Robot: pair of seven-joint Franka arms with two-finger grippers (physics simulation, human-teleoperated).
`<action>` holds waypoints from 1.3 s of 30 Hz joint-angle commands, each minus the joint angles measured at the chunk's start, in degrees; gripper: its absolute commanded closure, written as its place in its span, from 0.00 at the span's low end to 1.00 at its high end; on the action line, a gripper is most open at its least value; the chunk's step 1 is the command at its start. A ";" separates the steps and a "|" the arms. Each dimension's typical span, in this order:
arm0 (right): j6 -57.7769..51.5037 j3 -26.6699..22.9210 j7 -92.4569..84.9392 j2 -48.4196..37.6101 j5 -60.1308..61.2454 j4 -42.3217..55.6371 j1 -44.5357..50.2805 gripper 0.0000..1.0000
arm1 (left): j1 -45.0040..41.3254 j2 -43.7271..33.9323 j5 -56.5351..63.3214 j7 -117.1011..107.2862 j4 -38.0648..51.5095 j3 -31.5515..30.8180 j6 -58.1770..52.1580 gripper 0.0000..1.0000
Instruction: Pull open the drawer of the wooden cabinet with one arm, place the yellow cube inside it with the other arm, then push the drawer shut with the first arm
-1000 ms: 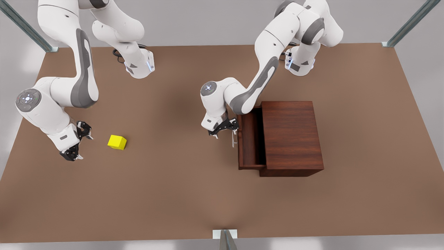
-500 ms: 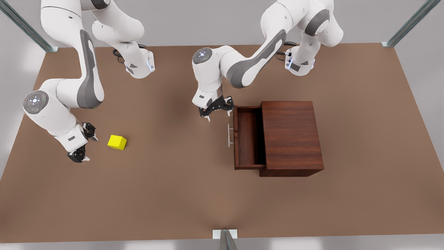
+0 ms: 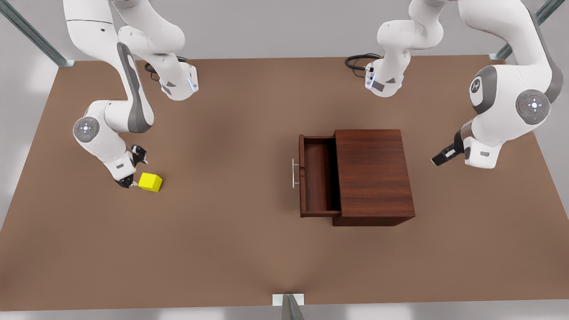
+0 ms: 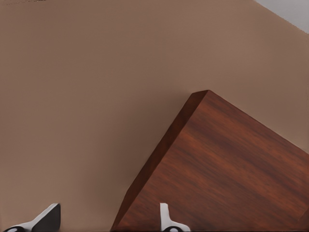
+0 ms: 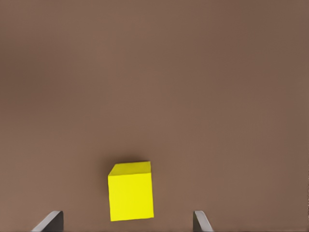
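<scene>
The drawer (image 3: 316, 175) stands pulled out of the cabinet (image 3: 373, 175); my left tool (image 3: 442, 156) waits released at right, my right tool (image 3: 130, 168) spread beside the yellow cube (image 3: 150, 182), not yet grasped.

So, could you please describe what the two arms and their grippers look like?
Both arms are glossy white with grey sections and round grey joint caps bearing small lights. Black cables coil at their bases. The right gripper and left gripper are black.

The front view looks steeply down over the whole brown table (image 3: 231, 249). The left wrist view faces the dark reddish-brown wooden cabinet (image 4: 227, 179) closely; the right wrist view closely faces the small yellow cube (image 5: 130, 192).
</scene>
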 commanded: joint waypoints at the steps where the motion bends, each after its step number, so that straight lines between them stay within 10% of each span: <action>1: 8.34 -0.03 8.46 1.18 -0.05 -0.19 -1.11 0.00 | -0.77 -0.09 -0.78 29.85 -0.19 0.26 0.86 0.00; 39: 13.63 -0.20 2.13 16.39 -0.32 -1.24 -4.81 0.00 | -0.25 -0.79 -1.14 29.93 -1.94 0.35 -0.28 0.00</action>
